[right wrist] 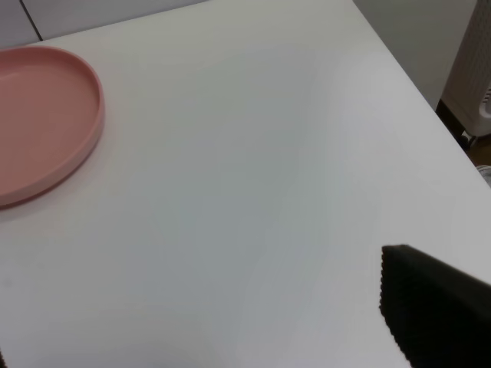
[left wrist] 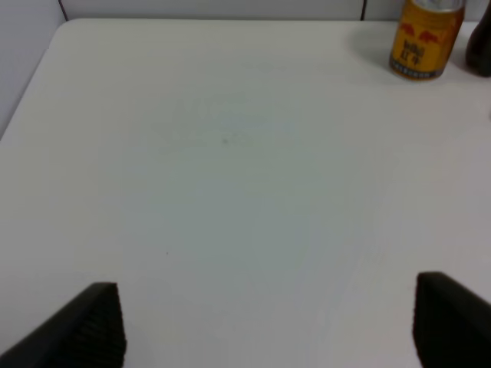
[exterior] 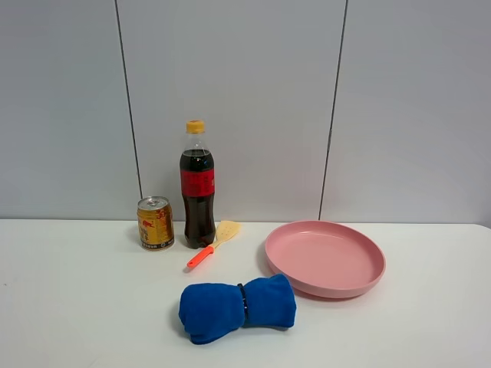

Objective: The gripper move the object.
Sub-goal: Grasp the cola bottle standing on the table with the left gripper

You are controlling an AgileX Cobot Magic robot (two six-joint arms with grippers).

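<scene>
The cola bottle [exterior: 198,192] stands upright at the back of the white table, with a red label and a yellow-orange cap. Only its dark base shows at the edge of the left wrist view [left wrist: 480,52]. My left gripper [left wrist: 268,310] is open and empty, well above bare table, well short of the bottle. My right gripper [right wrist: 207,330] is open and empty over the table's right part, with one finger [right wrist: 430,307] plainly showing. Neither arm shows in the exterior high view.
A gold drink can [exterior: 155,224] stands just left of the bottle and also shows in the left wrist view [left wrist: 424,42]. A yellow spatula [exterior: 213,244] lies to the bottle's right. A pink plate [exterior: 325,287] [right wrist: 84,130] sits right of middle. A rolled blue cloth [exterior: 238,307] lies in front.
</scene>
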